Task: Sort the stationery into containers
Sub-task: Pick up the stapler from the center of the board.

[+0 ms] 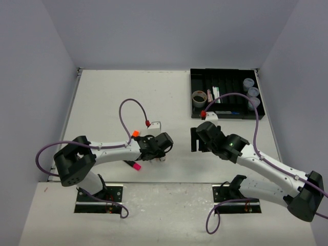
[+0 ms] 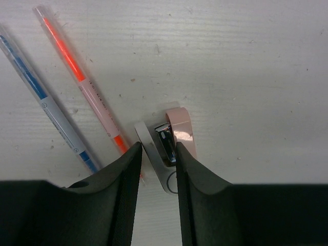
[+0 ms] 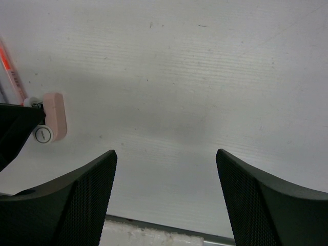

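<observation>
Presently: pink-and-white item [image 2: 179, 128] lies only partly between close-set fingers of my left gripper [image 2: 158, 148], long axis along them; hold unconfirmed. Right gripper [image 3: 165, 152] open, farther off.

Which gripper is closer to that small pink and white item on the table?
Left. The left gripper is at the pink and white item, one finger over its middle. The right gripper hangs open off to its right, not touching it.
</observation>
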Available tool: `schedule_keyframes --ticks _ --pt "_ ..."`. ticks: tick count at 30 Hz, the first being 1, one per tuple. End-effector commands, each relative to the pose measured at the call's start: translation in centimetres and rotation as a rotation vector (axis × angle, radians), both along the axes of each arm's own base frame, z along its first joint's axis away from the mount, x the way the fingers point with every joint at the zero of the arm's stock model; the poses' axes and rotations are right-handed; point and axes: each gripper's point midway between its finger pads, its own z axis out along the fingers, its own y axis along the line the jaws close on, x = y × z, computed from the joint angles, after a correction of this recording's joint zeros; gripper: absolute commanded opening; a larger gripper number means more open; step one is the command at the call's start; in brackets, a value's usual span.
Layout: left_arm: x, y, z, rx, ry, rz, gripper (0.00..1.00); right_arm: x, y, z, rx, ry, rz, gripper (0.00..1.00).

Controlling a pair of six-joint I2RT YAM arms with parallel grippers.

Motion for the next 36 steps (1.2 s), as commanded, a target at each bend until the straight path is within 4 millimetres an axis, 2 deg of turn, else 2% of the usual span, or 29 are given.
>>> schedule_keyframes --ticks 1,6,12,15,19,22,25,29,33,36 --pt "0.2 0.5 -0.3 0.018 -0.016 0.042 0.35 0.4 -0.1 0.1 0.004 -0.025 -0.003 0.80" --pt "-0.1 1.1 -1.1 0.033 -0.002 0.049 0.18 0.3 -0.1 0.0 0.004 -0.026 -0.004 0.80" --pt "-0.3 1.0 -1.6 0.035 0.008 0.042 0.10 0.6 -0.2 -0.1 -0.006 -0.032 -0.011 0.80" --pt "-0.1 0.5 -1.6 0.023 0.002 0.023 0.00 0.6 0.4 -0.4 0.004 -0.026 0.010 0.81" --pt "0.2 -0.2 -1.2 0.008 -0.011 0.003 0.00 0.6 1.2 -0.7 0.031 -0.014 0.033 0.84" --pt "0.5 -0.8 0.1 -0.036 -0.038 -0.009 0.00 0.6 2.6 -0.6 0.095 -0.011 0.072 0.85" --pt "0.8 -1.7 1.8 -0.115 -0.080 -0.024 0.00 -0.3 4.7 -0.7 0.198 0.023 0.145 0.85" --pt "0.7 -3.4 5.3 -0.248 -0.152 -0.078 0.00 -1.3 9.2 0.6 0.443 0.013 0.276 0.85" --pt "0.4 -4.7 7.6 -0.345 -0.205 -0.099 0.00 -2.3 11.1 1.2 0.569 0.045 0.321 0.83" --pt "0.3 -5.1 9.0 -0.413 -0.247 -0.091 0.00 -2.5 11.6 1.7 0.608 0.048 0.331 0.81"
